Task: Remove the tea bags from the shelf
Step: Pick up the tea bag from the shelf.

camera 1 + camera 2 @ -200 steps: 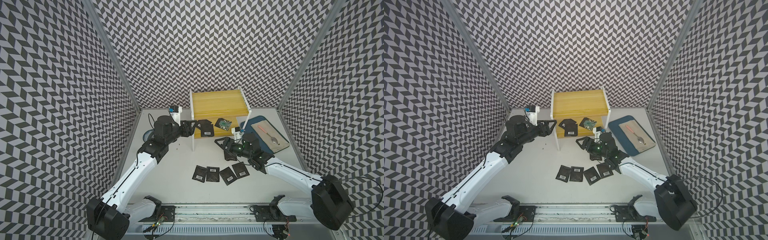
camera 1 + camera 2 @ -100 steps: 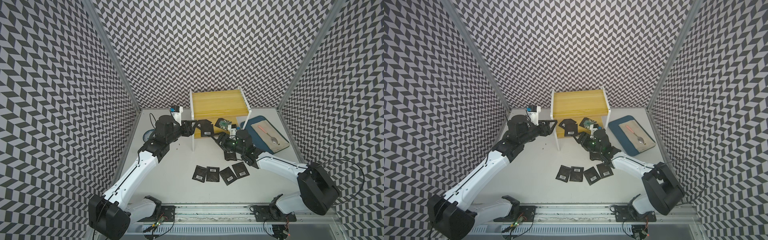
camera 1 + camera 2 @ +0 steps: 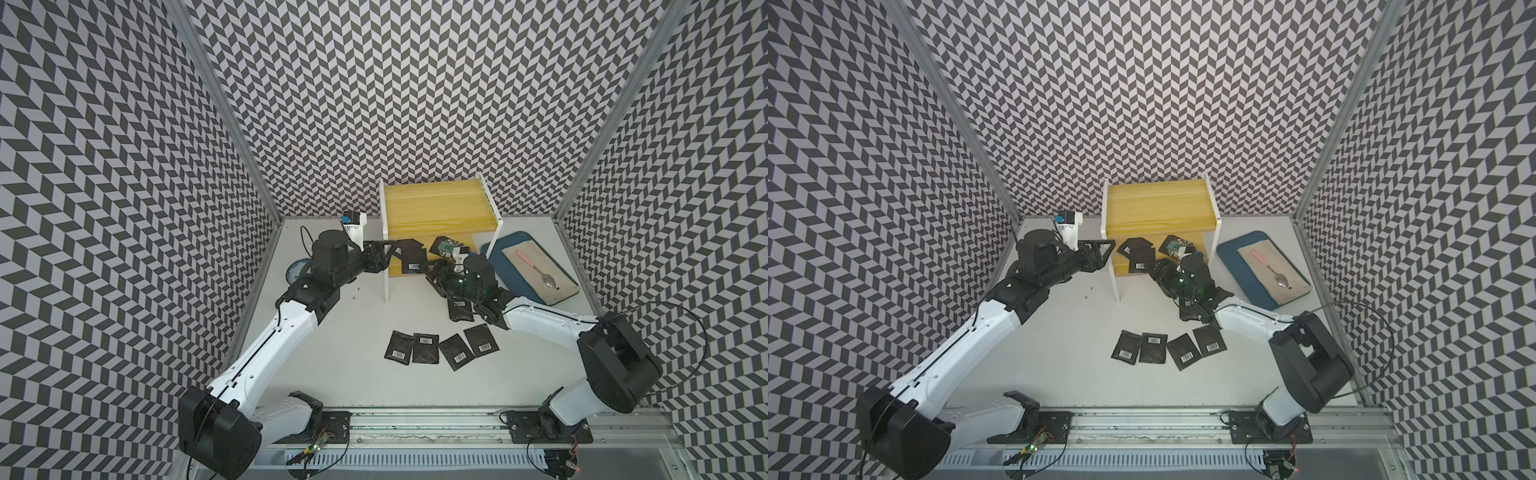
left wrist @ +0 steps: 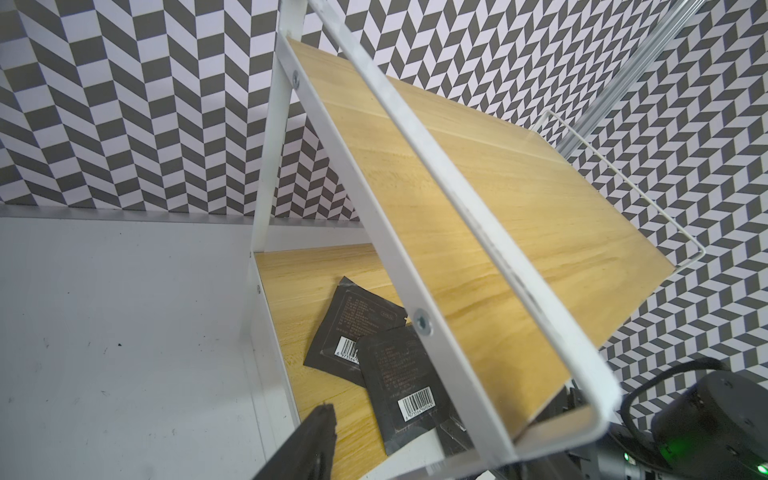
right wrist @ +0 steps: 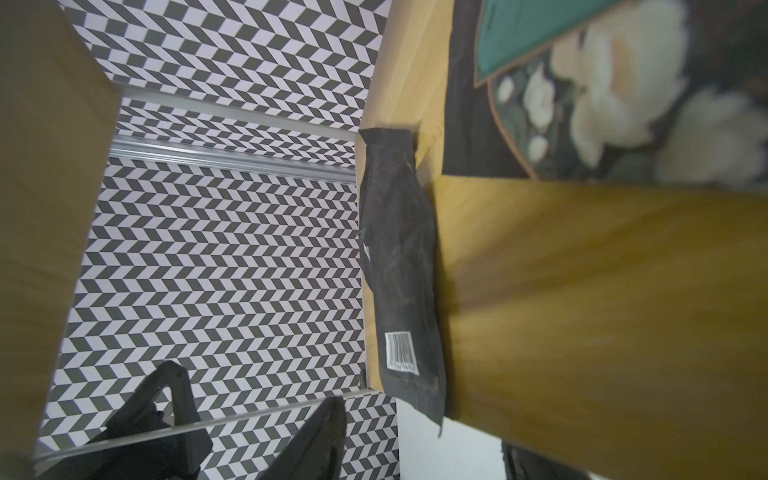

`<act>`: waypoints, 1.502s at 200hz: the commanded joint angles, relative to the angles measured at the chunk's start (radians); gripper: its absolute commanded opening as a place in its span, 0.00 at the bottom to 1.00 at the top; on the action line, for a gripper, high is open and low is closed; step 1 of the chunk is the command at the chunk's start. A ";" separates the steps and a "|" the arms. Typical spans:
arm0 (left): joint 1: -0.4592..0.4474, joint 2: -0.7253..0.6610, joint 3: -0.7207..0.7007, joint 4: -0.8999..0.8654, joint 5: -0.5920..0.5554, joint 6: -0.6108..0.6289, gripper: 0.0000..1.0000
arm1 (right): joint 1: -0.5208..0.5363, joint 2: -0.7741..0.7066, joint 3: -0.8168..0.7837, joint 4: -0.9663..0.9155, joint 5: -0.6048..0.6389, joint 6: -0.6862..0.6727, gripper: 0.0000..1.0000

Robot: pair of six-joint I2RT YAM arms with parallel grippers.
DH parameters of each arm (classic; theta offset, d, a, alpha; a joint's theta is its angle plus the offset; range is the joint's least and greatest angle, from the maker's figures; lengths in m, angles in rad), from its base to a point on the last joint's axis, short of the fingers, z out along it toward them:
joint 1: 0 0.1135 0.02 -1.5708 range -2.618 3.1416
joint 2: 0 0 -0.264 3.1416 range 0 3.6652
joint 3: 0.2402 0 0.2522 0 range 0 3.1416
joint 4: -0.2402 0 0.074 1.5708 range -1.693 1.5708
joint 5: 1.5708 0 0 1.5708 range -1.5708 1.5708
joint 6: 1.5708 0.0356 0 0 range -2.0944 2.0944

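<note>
Right gripper (image 3: 432, 274) nearer shelf (image 3: 436, 208), jaws apart

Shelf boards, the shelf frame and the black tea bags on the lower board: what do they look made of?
Shelf boards: wood or wood-look laminate, yellow, satin; grain lines show.
Shelf frame: probably white-painted metal; flat strips with screw heads, thin wire rail.
Tea bags: matte black film or foil, hard to tell which; crinkled faces, flat sealed edges, printed barcode.
</note>
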 commanded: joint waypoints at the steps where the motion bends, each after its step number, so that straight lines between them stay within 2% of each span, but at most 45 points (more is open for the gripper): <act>1: 0.010 -0.007 -0.008 0.035 0.001 0.012 0.66 | 0.004 0.036 0.043 0.032 0.035 0.021 0.61; 99: 0.017 -0.015 -0.029 0.047 0.009 0.004 0.66 | 0.007 0.080 0.030 0.018 0.083 0.070 0.49; 137: 0.023 -0.015 -0.032 0.046 0.012 0.005 0.66 | 0.007 0.076 0.000 0.031 0.082 0.075 0.36; 179: 0.027 -0.016 -0.039 0.050 0.013 0.005 0.66 | 0.007 0.020 -0.048 0.032 0.094 0.064 0.29; 246: 0.032 -0.020 -0.049 0.052 0.018 0.000 0.66 | 0.008 -0.031 -0.069 0.029 0.100 0.046 0.01; 300: 0.038 -0.022 -0.059 0.059 0.023 0.000 0.66 | 0.009 -0.085 -0.110 0.029 0.097 0.035 0.01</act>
